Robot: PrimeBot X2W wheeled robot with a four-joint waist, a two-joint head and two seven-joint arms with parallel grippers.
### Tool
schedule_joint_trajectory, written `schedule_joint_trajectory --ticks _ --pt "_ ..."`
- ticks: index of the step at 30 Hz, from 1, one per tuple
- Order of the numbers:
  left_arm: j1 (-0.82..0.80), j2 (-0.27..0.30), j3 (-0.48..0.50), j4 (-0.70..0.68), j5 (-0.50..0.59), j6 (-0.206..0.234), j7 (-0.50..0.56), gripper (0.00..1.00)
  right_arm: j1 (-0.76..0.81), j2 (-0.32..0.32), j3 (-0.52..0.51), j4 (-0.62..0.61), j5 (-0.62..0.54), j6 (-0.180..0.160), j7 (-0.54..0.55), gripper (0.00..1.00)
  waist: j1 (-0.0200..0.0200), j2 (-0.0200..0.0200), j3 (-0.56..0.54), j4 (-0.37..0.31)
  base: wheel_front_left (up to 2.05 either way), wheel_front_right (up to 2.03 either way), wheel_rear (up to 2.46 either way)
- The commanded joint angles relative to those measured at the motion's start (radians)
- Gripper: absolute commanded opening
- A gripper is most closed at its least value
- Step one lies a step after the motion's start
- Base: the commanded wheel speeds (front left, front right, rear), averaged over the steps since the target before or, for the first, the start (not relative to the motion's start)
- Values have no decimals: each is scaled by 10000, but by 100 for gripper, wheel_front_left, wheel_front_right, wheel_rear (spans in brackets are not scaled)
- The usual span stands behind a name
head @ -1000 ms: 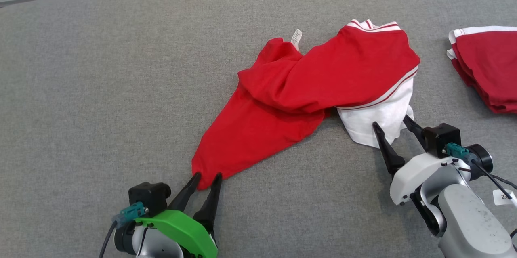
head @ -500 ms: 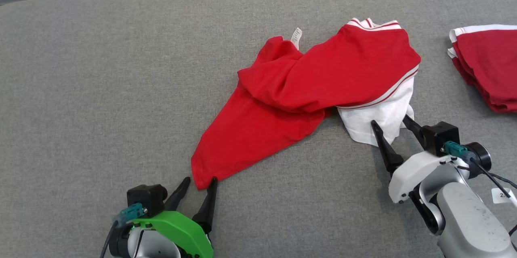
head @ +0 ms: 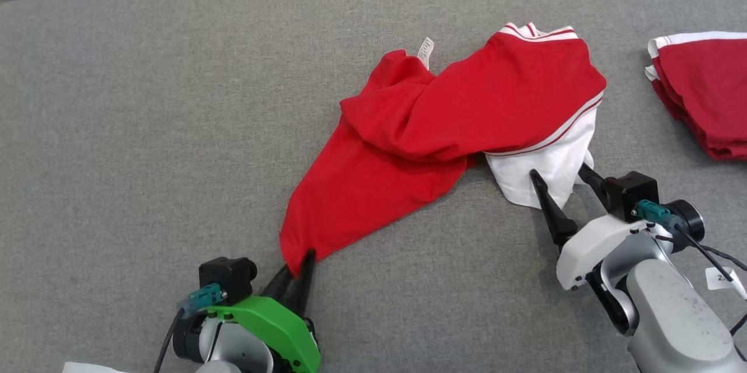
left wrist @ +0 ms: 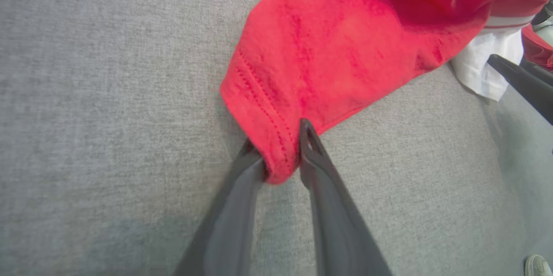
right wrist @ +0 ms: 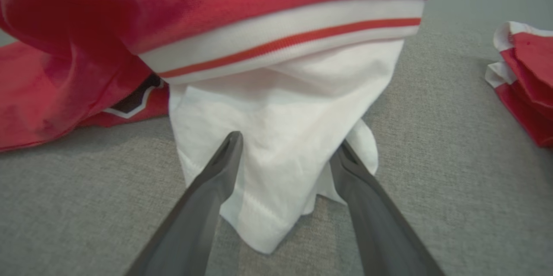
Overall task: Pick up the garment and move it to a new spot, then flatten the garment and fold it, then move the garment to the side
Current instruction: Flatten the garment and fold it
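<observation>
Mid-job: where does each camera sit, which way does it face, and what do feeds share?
Head view: on the head, facing forward and down at the crumpled red-and-white cloth garment on the grey fabric surface; left end effector lower left, right end effector lower right.
Left wrist view: on the left wrist, facing along its fingers, pinching the garment's red corner.
Right wrist view: on the right wrist, facing along its open fingers astride the white part.
Shared: head and right wrist views both show the folded red, white-trimmed pile.
</observation>
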Motion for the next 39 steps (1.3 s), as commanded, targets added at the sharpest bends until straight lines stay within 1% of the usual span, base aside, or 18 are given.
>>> schedule_joint_trajectory --ticks 1,6,14,16,21,22,23,24,25,26,27,28,29,30,32,36,39 --pt "-165 -26 5 92 43 -78 -70 0 -125 -16 10 -42 -103 -4 2 100 0 72 -1 -25 0 0 0" --pt "-186 -4 33 176 -61 -147 -153 0 -9 -70 -124 -125 -102 -4 -18 100 0 72 -23 -67 0 0 0" --pt "-154 46 87 181 -103 -74 -320 0 184 61 -83 -220 -133 -4 73 100 0 72 51 -45 0 0 0" --pt "-168 49 68 184 -104 -71 -336 0 286 112 -95 -227 -82 -4 70 90 0 72 70 -27 0 0 0" --pt "-146 111 70 172 -103 -43 -395 0 629 188 -227 -355 14 -4 28 80 0 72 154 -20 0 0 0" --pt "-128 130 75 169 -105 -31 -399 0 707 209 -241 -382 8 -4 25 74 0 72 169 -34 0 0 0" --pt "-110 151 82 169 -108 -16 -396 0 775 229 -251 -404 5 -4 32 71 0 72 181 -53 0 0 0" --pt "-98 165 91 160 -112 -1 -401 0 836 245 -261 -444 18 -4 52 70 0 72 201 -76 0 0 0" --pt "-87 175 98 153 -121 14 -403 0 881 250 -267 -467 21 -4 62 66 0 72 214 -100 0 0 0" --pt "-77 193 99 147 -121 31 -399 0 910 259 -269 -483 2 -4 71 58 0 72 222 -125 0 0 0" --pt "-73 205 92 142 -119 24 -392 0 952 277 -271 -501 -12 -4 85 54 0 72 228 -147 0 0 0" --pt "-79 210 80 138 -116 20 -387 0 1005 295 -268 -512 -20 -4 79 55 0 72 233 -161 0 0 0" --pt "-95 216 72 138 -114 20 -383 0 1054 309 -272 -528 -14 -4 91 58 0 72 238 -169 0 0 0" --pt "-114 228 66 135 -112 25 -376 0 1090 313 -306 -548 -1 -4 105 71 0 72 243 -177 0 0 0" --pt "-149 249 70 120 -115 26 -377 0 1112 293 -488 -613 -11 -4 87 99 0 72 260 -200 0 0 0" --pt "-158 282 81 93 -118 71 -394 0 1087 223 -903 -720 -156 -4 125 100 0 72 310 -249 0 0 0" --pt "-158 286 64 86 -123 78 -396 0 1046 200 -977 -779 -200 -4 201 100 0 72 340 -253 0 0 0"
